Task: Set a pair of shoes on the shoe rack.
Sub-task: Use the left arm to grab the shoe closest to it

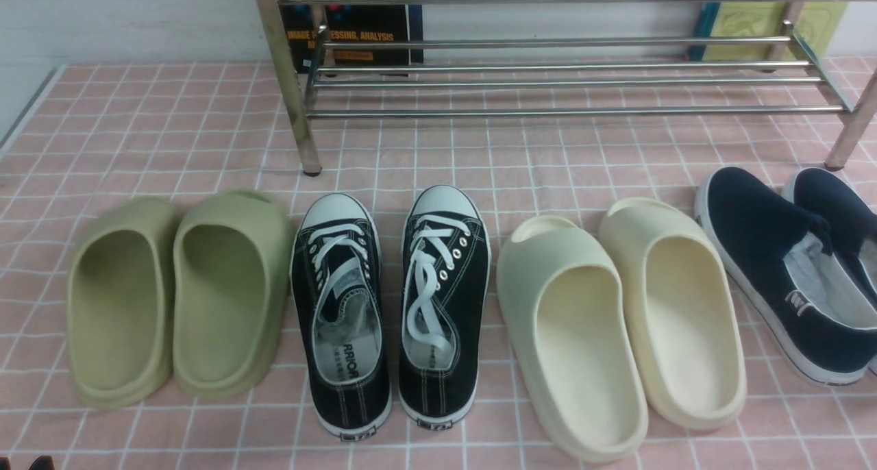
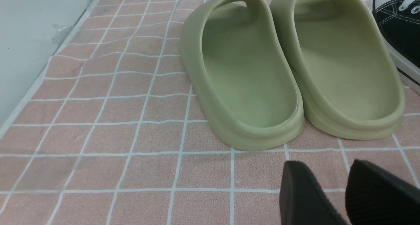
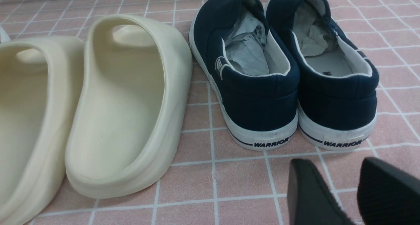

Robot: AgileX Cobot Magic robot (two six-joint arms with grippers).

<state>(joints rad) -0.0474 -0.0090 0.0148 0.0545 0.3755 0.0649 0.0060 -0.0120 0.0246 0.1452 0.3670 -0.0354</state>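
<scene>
Item, task pair: black canvas sneakers (image 1: pixel 444 299), white laces and toe caps, standing on the pink-gridded bench (image 1: pixel 171 127) a little left of centre. They sit side by side with a narrow gap between them. Long axis: front to back, with the heels toward you and the toes toward the shoe rack (image 1: pixel 562 83), which stands beyond them with bare cloth between. Neighbours: green foam slides (image 1: pixel 229 292) just beside the pair on your left, cream foam slides (image 1: pixel 569 333) on your right, and navy slip-ons (image 1: pixel 767 264) further right. Item, left pincer (image 2: pixel 326 167): the fingers stand moderately apart with nothing between them. It sits low over the cloth behind the green slides' heels and points along the shoes' length. The left-hand sneaker (image 2: pixel 398 25) shows only at the edge of its view, past the second green slide, so the pair lies forward and off to this pincer's right. Item, right pincer (image 3: pixel 334 162): it is likewise parted and empty, and it sits low behind the slip-ons' heels. The whole cream pair lies between it and the sneakers, which are off to its left. Judgement: your left arm looks the nearer of the two, and each arm needs a sideways shift inward before a heel-end approach can line up with a sneaker's long axis.
</scene>
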